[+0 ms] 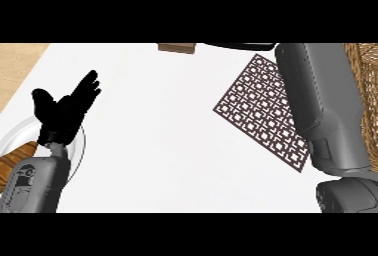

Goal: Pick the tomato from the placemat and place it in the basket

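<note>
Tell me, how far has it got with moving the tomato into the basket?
No tomato shows on the placemat, so it looks picked up. The right forearm stretches up toward the basket; its hand is out of sight, so delivery can't be confirmed. The left robot hand rests open.

No readable text, label or number shows anywhere

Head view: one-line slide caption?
Right forearm stretches over the patterned placemat toward the wicker basket; left hand rests open.
</note>
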Available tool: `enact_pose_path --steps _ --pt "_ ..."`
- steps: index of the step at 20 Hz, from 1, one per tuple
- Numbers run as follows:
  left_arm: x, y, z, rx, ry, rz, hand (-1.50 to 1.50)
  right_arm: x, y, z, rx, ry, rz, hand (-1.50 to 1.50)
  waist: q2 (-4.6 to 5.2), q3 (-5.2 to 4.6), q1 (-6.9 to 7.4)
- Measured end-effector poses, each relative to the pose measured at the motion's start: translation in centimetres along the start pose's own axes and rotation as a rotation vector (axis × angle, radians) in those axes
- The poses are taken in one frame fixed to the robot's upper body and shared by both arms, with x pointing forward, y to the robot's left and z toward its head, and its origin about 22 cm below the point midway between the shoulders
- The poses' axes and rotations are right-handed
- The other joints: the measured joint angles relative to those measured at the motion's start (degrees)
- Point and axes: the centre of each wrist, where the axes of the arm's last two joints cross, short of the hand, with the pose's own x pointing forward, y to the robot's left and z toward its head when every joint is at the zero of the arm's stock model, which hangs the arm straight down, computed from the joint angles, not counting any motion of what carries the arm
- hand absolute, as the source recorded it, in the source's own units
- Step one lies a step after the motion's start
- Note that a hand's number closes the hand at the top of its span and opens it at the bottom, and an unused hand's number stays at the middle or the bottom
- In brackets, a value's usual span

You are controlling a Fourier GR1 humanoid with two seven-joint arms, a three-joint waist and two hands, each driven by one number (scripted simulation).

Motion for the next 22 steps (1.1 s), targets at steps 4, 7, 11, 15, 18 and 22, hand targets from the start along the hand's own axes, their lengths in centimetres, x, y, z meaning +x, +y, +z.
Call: enact_pose_path --steps 4,7,11,15,18,22 --pt "0.0 -0.1 0.0 -0.004 -0.001 0.007 0.00 1.6 -0.9 -1.6 -0.085 0.002 0.048 1.50 0.05 0.05 0.01" --pt "0.1 0.0 0.0 -0.003 0.000 0.005 0.00 2.3 -1.6 -3.1 -0.143 0.011 0.071 1.50 0.15 0.10 -0.08" --pt "-0.4 0.0 0.0 0.004 0.005 0.007 0.00 2.8 -2.7 -5.2 -0.214 0.036 0.119 1.50 0.12 0.11 -0.65" --pt "-0.5 0.3 0.1 0.023 0.007 0.007 0.00 2.0 -3.0 -7.2 -0.274 0.069 0.195 1.50 -0.10 0.17 -1.39" --pt "-0.3 0.6 0.0 0.032 0.006 0.007 0.00 1.2 -2.9 -8.2 -0.306 0.089 0.235 1.50 -0.23 0.22 -1.85" --pt "-0.8 0.7 0.1 0.043 0.020 0.014 0.00 0.4 -2.4 -8.5 -0.320 0.110 0.272 1.50 -0.61 0.28 -2.77"
